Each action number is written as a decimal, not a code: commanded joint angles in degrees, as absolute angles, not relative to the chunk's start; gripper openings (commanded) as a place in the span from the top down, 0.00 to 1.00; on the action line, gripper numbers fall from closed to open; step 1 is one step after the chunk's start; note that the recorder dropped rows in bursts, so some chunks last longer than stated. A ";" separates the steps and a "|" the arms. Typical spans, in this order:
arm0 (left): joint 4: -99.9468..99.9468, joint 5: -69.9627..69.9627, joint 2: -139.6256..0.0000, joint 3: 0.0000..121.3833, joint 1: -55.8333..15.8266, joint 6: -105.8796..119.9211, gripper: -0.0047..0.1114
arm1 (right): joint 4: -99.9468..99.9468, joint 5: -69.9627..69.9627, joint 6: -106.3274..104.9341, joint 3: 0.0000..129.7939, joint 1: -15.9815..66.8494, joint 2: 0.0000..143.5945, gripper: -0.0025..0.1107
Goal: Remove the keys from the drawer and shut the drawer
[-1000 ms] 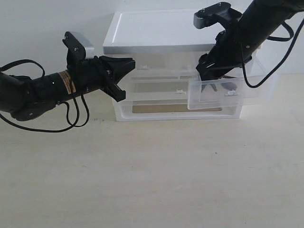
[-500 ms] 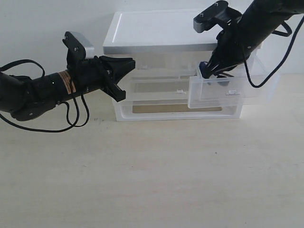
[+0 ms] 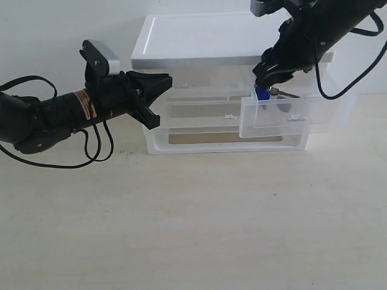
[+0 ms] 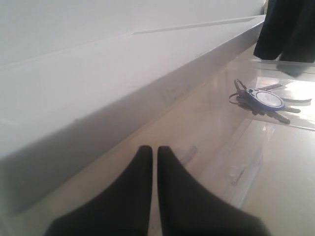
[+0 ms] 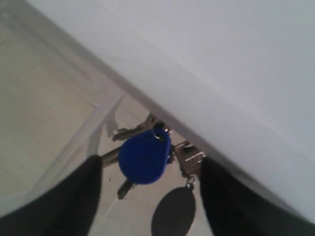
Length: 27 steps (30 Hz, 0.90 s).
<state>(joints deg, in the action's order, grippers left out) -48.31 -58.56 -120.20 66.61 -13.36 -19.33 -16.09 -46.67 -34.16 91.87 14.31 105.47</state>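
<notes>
Exterior view: right-hand small drawer (image 3: 302, 118) pulled out of white-topped organizer (image 3: 199, 36) on table (image 3: 193, 211)
keys (image 5: 145, 156): inside drawer, toward its left end, blue fob over the metal keys
R gripper (image 3: 264, 84): above drawer, jaws wide, one either side of keys, no grip seen
L gripper (image 3: 168, 78): at organizer's left front, jaws narrow, nearly touching, empty

I had a see-through organizer (image 3: 156, 142) w/ a flat white top (image 3: 199, 39), raised rim round it. Under the top, left side, a small clear drawer (image 3: 199, 90) sat pushed in. A wide clear drawer (image 3: 224, 140) at the btm was in too. It all stood on a pale beige table (image 3: 193, 223), back near a plain white wall (image 3: 54, 24).
</notes>
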 commanded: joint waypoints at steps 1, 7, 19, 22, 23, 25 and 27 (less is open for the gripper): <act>-46.12 -56.95 -120.43 67.03 -13.23 -19.69 0.92 | -15.90 -42.25 -31.07 92.08 13.82 107.45 0.37; -46.12 -56.95 -120.43 67.03 -13.23 -19.69 0.92 | -14.54 -39.84 -31.06 92.08 13.82 109.33 0.42; -46.12 -56.95 -120.43 67.03 -13.23 -19.69 0.92 | -11.81 -38.30 -28.79 92.08 13.82 112.15 0.42; -46.12 -56.95 -120.43 67.03 -13.23 -19.69 0.92 | -10.64 -38.30 -28.79 92.08 13.82 112.05 0.48; -46.12 -56.95 -120.43 67.03 -13.23 -19.69 0.92 | -10.23 -38.30 -28.79 92.08 13.82 112.05 0.52; -46.12 -56.95 -120.43 67.03 -13.23 -19.69 0.92 | -8.71 -38.76 -28.79 92.08 13.82 112.05 0.68; -46.12 -56.95 -120.43 67.03 -13.23 -19.69 0.92 | -7.24 -39.16 -28.95 92.08 13.82 112.05 0.88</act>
